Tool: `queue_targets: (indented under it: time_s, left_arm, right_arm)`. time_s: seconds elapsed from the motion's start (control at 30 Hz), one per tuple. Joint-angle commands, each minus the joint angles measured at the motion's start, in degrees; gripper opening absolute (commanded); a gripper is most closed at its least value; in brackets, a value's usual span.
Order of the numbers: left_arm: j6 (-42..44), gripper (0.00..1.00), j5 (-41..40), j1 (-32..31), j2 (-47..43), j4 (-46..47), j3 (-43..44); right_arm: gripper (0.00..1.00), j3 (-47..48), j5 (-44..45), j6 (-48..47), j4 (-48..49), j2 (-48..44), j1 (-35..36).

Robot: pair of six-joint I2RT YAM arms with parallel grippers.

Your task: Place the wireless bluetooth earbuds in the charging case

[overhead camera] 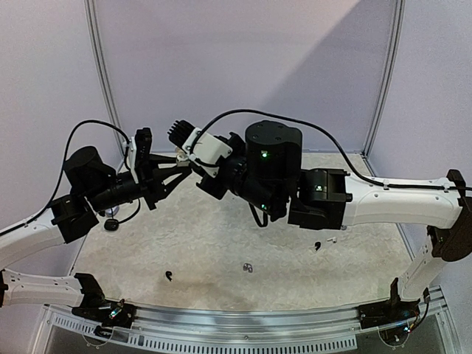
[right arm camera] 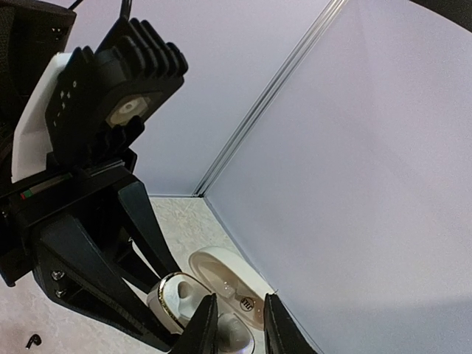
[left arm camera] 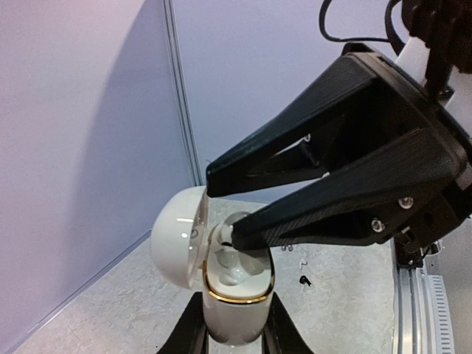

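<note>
Left fingers [left arm camera: 190, 333] hold charging case [left arm camera: 234, 310] aloft near rear wall [overhead camera: 221, 59].

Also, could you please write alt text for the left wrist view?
The left gripper holds a white case upright, its lid swung open to the left, while the right gripper reaches in from the upper right, jaws apart, its tips at the case's open top. A black earbud lies on the table beyond.
</note>
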Motion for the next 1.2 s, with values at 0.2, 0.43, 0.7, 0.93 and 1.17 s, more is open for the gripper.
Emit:
queue_targets:
  time_s: [0.2, 0.43, 0.7, 0.93, 1.17]
  left_arm:
    - [-0.2, 0.00, 1.8, -0.5, -1.0, 2.8, 0.1]
    - [-4.0, 0.00, -1.0, -0.1, -1.1, 0.7, 0.2]
    - [-7.9, 0.00, -2.3, 0.2, -0.8, 0.5, -0.5]
    - [-8.4, 0.00, -2.6, 0.3, -0.7, 0.2, -0.5]
    - [-7.4, 0.00, -2.8, 0.3, -0.9, 0.4, -1.2]
  right_arm:
    - [0.22, 1.1, 0.2, 1.3, -3.9, 1.6, -0.7]
    - [0.27, 4.2, -5.2, 4.9, -6.4, -0.7, -0.7]
    - [0.43, 7.0, -14.1, 11.4, -8.3, -6.9, -0.9]
    - [0.54, 10.2, -4.3, 28.7, -14.1, -12.4, -7.8]
    - [0.60, 13.1, 8.8, 61.3, -55.7, -13.6, -22.8]
